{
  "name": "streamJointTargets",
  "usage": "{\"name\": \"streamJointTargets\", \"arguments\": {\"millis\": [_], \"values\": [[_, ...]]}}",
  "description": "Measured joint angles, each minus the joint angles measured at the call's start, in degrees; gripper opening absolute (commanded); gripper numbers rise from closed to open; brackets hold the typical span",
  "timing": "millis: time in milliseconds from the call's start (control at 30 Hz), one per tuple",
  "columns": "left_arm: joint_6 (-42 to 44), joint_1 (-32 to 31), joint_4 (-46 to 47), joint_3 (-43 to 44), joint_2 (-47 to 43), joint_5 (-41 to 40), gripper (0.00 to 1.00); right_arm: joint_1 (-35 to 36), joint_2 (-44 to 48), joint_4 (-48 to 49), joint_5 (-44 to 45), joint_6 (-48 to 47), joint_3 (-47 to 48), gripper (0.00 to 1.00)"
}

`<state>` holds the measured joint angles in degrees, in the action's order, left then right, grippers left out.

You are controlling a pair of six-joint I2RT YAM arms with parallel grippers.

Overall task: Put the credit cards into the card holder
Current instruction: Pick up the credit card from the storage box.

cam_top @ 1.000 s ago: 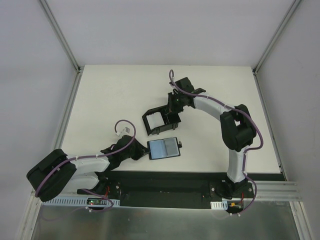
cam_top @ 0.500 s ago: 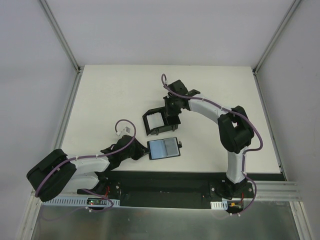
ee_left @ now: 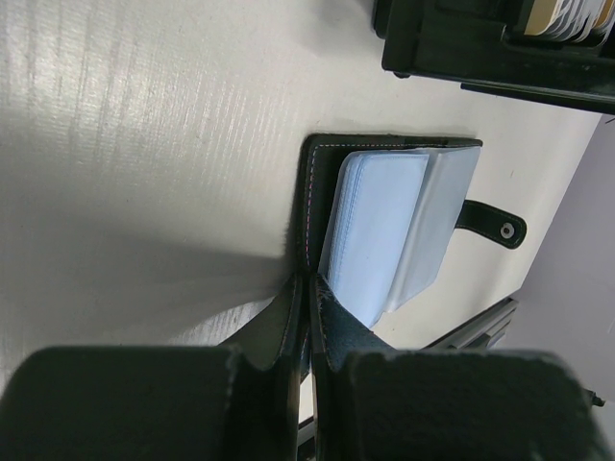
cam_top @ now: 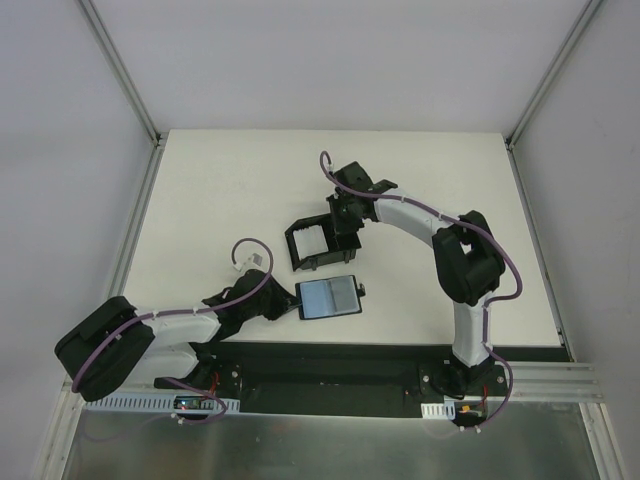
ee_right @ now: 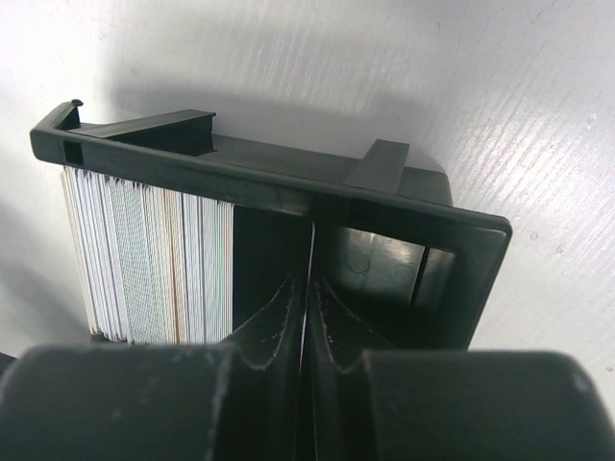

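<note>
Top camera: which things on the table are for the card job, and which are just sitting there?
For the job:
- credit cards, standing in a row inside the box
- card holder, lying open with its bluish sleeves showing

Just there:
- black box, which only stores the cards
- table, which everything sits on

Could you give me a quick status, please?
Left gripper shut on card holder cover, holder lying open. Right gripper pinching one credit card inside black box, stack beside it. Nothing in the way.
</note>
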<state>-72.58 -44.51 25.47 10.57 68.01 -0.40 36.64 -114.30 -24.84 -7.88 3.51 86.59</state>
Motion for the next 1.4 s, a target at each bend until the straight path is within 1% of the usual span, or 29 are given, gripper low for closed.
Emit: {"name": "streamJointTargets", "arguments": {"millis": [133, 633, 767, 867, 1133, 1267, 1400], "values": [[0.0, 0.0, 0.0, 0.3, 0.3, 0.0, 0.0, 0.0, 0.0, -0.1, -0.3, -0.2, 0.0, 0.13], [0.1, 0.0, 0.1, 0.8, 1.3, 0.2, 0.0, 0.5, 0.0, -0.7, -2.3, -0.7, 0.0, 0.17], [0.1, 0.0, 0.1, 0.9, 1.3, 0.5, 0.0, 0.7, -0.3, -1.5, -1.9, -1.3, 0.0, 0.14], [0.1, 0.0, 0.0, 0.9, 1.3, 0.6, 0.0, 0.8, -0.6, -1.7, -1.9, -1.6, 0.0, 0.01], [0.2, 0.0, 0.0, 0.9, 1.4, 1.4, 0.0, 0.9, -0.2, -1.9, -0.4, -1.9, 0.0, 0.0], [0.4, 0.2, 0.0, 0.9, 1.4, 1.5, 0.0, 1.0, 2.3, -2.1, 1.1, -3.0, 0.0, 0.0], [1.1, 0.3, -0.2, 0.9, 1.1, 1.8, 0.0, 1.0, 6.7, -2.3, 3.0, -4.0, 0.0, 0.01]]}}
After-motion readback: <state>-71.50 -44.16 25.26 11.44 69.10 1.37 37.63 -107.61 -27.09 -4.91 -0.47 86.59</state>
